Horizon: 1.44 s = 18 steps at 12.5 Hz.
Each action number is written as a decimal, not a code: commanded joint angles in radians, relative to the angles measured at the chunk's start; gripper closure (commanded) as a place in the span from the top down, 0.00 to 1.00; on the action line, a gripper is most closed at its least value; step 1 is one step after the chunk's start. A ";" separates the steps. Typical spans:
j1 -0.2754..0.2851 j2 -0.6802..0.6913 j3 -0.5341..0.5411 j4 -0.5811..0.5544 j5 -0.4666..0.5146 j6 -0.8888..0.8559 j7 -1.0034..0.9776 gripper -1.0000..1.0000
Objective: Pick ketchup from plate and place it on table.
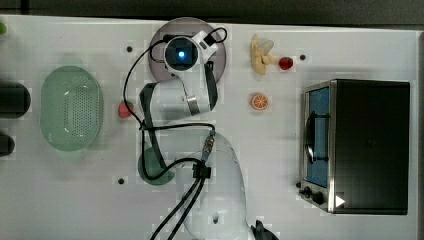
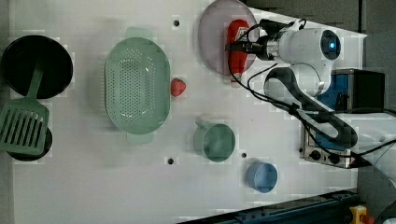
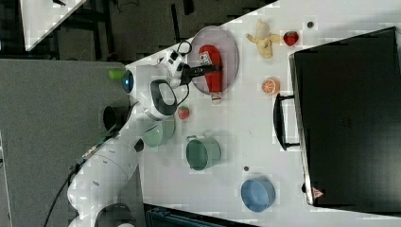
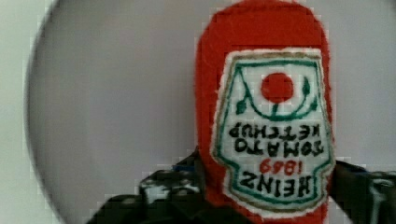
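The ketchup (image 4: 271, 116), a soft red bottle with a white Heinz label, lies flat on the pale lilac plate (image 4: 116, 116). My gripper (image 4: 266, 184) straddles its lower body, and the dark fingers (image 4: 168, 186) press against both sides. In the left view the gripper (image 2: 231, 46) reaches across the ketchup (image 2: 236, 51) on the plate (image 2: 212, 37). The right view shows the same grip on the ketchup (image 3: 212, 64), whose cap end pokes past the rim of the plate (image 3: 227, 42). In the top view my wrist covers the bottle over the plate (image 1: 161, 39) at the far edge of the white table (image 1: 250, 150).
A green perforated basket (image 1: 71, 107) and a strawberry (image 1: 125, 109) lie at the top view's left. A banana (image 1: 259, 55), a second strawberry (image 1: 285, 63), an orange slice (image 1: 259, 102) and a toaster oven (image 1: 360, 145) are at the top view's right. Nearer my base are a green mug (image 2: 217, 142) and a blue cup (image 2: 262, 176).
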 commanded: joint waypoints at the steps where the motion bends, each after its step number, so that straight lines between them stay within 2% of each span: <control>1: -0.002 -0.002 -0.002 0.009 0.005 0.021 -0.034 0.62; 4: -0.004 -0.017 -0.001 0.013 0.012 0.031 -0.021 0.62; 8: -0.032 -0.159 -0.001 0.009 0.023 -0.018 -0.017 0.62; 10: -0.046 -0.246 -0.001 0.009 0.036 -0.129 -0.017 0.62; 14: -0.075 -0.409 -0.008 0.008 0.210 -0.389 -0.016 0.62; 18: -0.107 -0.555 -0.043 -0.053 0.218 -0.586 -0.016 0.62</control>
